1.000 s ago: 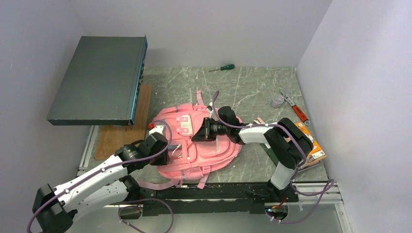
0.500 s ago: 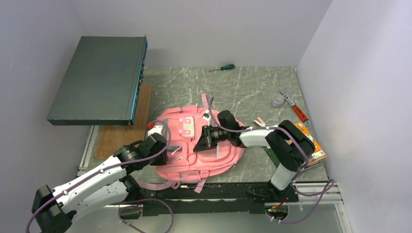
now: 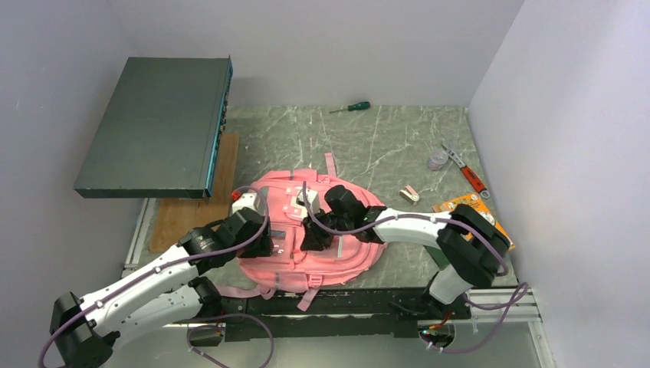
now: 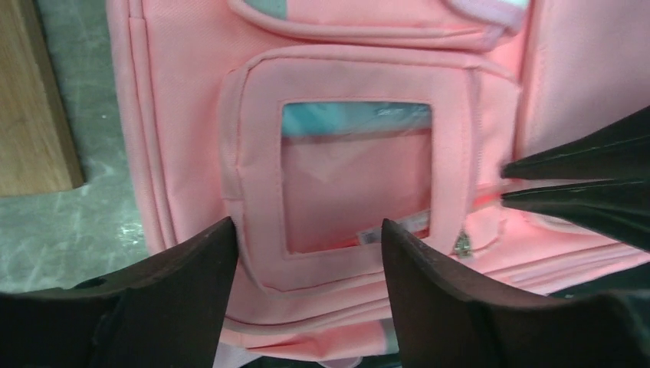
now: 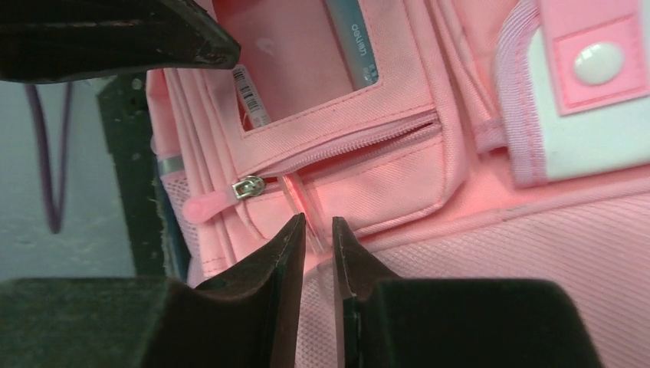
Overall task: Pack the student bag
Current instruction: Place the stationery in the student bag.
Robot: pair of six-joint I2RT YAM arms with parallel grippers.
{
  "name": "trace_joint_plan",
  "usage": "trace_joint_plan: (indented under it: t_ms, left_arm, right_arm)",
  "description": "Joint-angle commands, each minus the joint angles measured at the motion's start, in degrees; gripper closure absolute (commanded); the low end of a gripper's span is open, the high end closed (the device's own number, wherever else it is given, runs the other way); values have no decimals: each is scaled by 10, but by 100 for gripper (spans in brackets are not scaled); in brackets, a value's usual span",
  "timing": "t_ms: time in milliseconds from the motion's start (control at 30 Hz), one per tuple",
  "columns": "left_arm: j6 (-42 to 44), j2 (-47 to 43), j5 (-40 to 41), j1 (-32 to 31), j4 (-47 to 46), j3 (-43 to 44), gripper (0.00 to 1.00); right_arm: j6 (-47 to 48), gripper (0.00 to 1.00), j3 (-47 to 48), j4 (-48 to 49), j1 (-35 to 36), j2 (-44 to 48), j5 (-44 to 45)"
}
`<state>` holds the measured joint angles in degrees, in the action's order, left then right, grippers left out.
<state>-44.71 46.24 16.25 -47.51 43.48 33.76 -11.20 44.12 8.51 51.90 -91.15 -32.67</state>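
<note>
On the student bag point(image 3: 341, 261), the zip pull point(image 5: 247, 187) lies just beside the right hand point(image 5: 318, 222), whose jaws nearly meet, grip unclear; the open left hand point(image 4: 308, 230) straddles the pocket window point(image 4: 356, 184).

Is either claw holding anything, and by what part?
Left claw open, empty. Right claw nearly closed around a thin strip at the student bag zipper; grip uncertain.

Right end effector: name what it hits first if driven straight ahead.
The student bag: the right end effector points at its front-pocket zipper, beside the clear window. Depth is unclear.
</note>
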Motion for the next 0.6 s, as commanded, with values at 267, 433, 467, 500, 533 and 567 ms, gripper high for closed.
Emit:
trace_joint_plan:
  t_ms: [267,433,467,500,533,567]
  left_arm:
    - [-45,-56,-13,7,57,42,0]
    - [-5,-91,-82,92,19,-7,0]
    - [8,-100,-103,110,0,-15,0]
    - [20,-107,-125,119,-22,-22,0]
    - [26,-111,-141,128,-37,-27,0]
    - [32,-109,-150,137,-42,-27,0]
  right_arm:
    - [141,73,-43,-41,6,148,153]
    - [183,71,-95,-23,13,201,158]
    - [195,68,-101,-25,14,213,161]
    - [203,65,-101,-32,14,216,164]
    - [211,64,-95,-44,14,213,162]
    - [223,64,-84,-61,13,204,157]
